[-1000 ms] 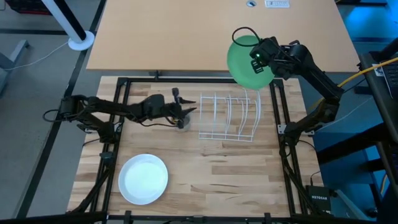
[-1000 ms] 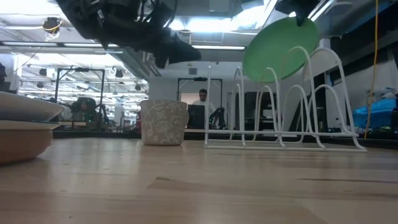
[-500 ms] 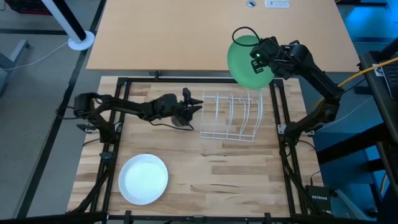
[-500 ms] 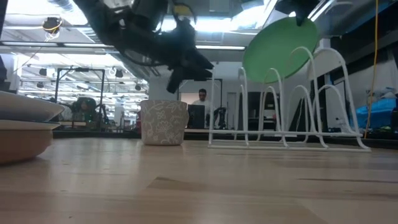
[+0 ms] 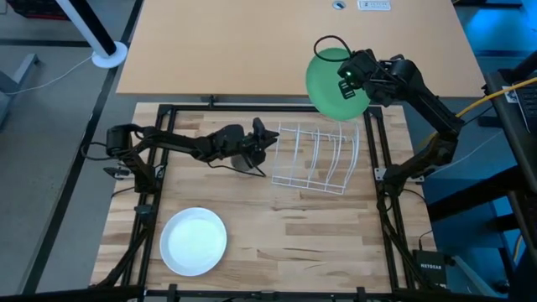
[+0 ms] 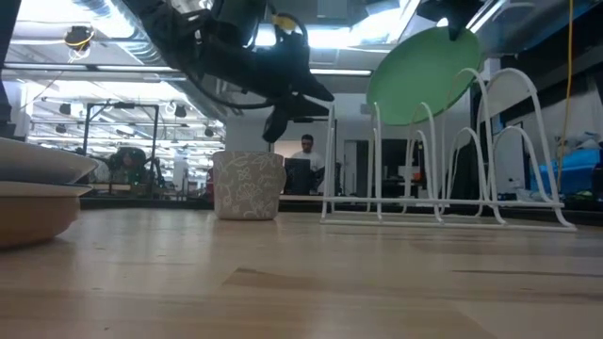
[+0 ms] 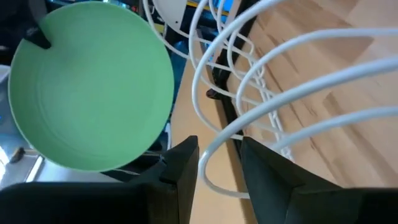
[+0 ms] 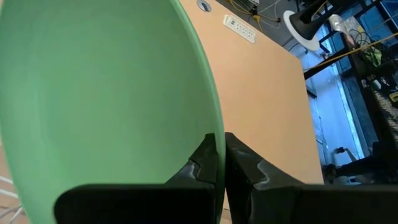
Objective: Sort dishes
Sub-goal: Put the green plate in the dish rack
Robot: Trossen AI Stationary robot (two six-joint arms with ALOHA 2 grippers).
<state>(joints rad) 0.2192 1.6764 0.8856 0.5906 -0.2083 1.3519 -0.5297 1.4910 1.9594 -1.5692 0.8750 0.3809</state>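
The green plate (image 5: pixel 331 84) hangs in my right gripper (image 5: pixel 348 77), which is shut on it over the far right end of the white wire rack (image 5: pixel 315 158). My left gripper (image 7: pixel 219 163) is open at the rack's left end, with the end arch between its fingers. The white plate (image 5: pixel 194 242) lies near the table's near left corner. In the low view it (image 6: pixel 38 162) rests on the brown-orange plate (image 6: pixel 33 212). The dark blue plate does not show. My left gripper comes level from the table's left, with the rack's end wire arch (image 7: pixel 204 158) between its open fingers, beside the inner side of one finger (image 7: pixel 185 163). The rack stands on the table. My right gripper pinches the green plate's rim (image 8: pixel 214 127) between its two fingers, one on the inner face and one on the back. It comes from above, and the plate hangs below it (image 6: pixel 421 73), tilted and lifted clear above the rack.
A small grey patterned cup (image 6: pixel 248 185) stands just left of the rack, below my left arm. A tan tabletop (image 5: pixel 252 50) lies beyond the far edge. The wooden table (image 5: pixel 319 243) is bare in its near right part. A person shows far off in the room (image 6: pixel 306 149).
My left gripper has moved toward the table's right, past the cup and onto the rack's left end. The rack has slid a little to the right and turned slightly on the table. My right gripper and the green plate have kept still.
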